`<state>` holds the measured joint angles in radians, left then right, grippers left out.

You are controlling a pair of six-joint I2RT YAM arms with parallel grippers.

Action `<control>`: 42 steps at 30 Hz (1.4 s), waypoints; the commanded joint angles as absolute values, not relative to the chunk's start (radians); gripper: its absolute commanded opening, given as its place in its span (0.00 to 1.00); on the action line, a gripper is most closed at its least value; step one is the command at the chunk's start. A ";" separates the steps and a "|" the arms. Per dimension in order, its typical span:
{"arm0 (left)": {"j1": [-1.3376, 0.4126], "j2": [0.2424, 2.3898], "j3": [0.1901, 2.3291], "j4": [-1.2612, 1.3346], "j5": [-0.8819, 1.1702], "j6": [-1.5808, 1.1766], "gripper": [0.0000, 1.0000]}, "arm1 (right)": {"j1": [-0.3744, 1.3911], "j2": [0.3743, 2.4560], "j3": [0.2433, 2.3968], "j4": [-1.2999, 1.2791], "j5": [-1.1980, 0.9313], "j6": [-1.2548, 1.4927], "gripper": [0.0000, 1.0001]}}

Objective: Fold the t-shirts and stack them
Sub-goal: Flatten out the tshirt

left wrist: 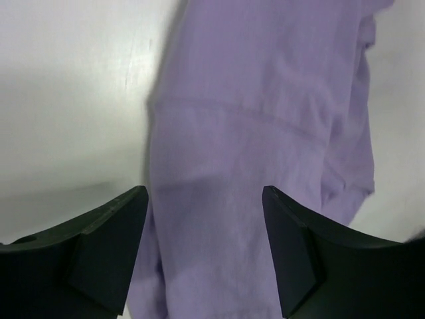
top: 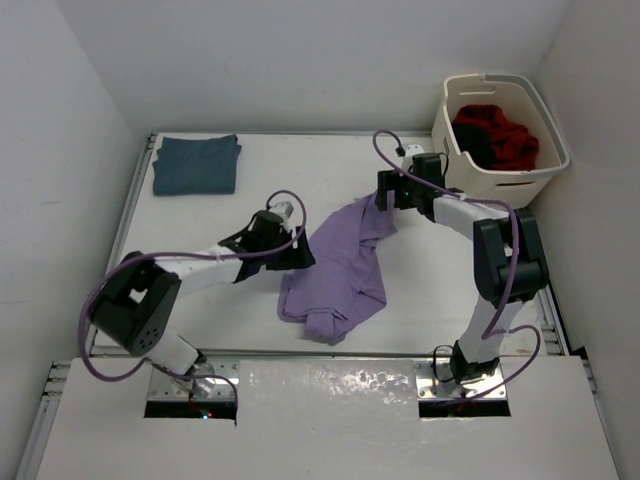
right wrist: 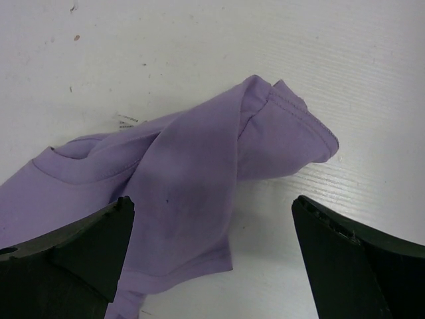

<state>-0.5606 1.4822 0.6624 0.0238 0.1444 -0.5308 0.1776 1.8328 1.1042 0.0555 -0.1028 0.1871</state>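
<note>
**White tabletop, lavender tee in a heap between the two arms**

White table (top: 260,190) with white walls round it, and the lavender t-shirt (top: 340,270) lies crumpled around the middle, a bit toward the right. Folded flat at the far left corner is the teal t-shirt (top: 196,164), well apart from it. Over at the far right corner the cream basket (top: 553,160) has the red t-shirt (top: 512,140) in it, plus what I think is the black t-shirt (top: 478,148), mostly buried.

Down at the lavender shirt's left edge sits the left gripper (left wrist: 204,196), fingers apart with cloth showing between them; can't tell if the tips touch it. At the shirt's far end, near a sleeve, the right gripper (right wrist: 212,203) hangs with fingers spread wide, gripping nothing.
</note>
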 commanded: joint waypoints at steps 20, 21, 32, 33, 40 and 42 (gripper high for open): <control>-0.566 1.812 1.046 0.054 0.025 -0.350 0.00 | 0.178 1.764 0.987 0.084 -0.228 0.324 0.99; -0.565 1.790 1.042 0.072 0.006 -0.351 0.00 | 0.178 1.749 0.970 0.078 -0.247 0.324 0.99; -0.531 1.646 1.005 0.089 -0.189 -0.321 0.00 | 0.178 1.749 0.926 0.201 -0.300 0.379 0.99; -0.531 1.647 1.002 0.087 -0.184 -0.318 0.00 | 0.178 1.794 0.942 0.221 -0.310 0.393 0.99; -0.525 1.648 0.996 0.084 -0.192 -0.318 0.00 | 0.178 1.940 1.069 0.229 -0.215 0.368 0.93; -0.523 1.647 0.996 0.087 -0.202 -0.314 0.00 | 0.178 1.950 1.074 0.233 -0.199 0.353 0.80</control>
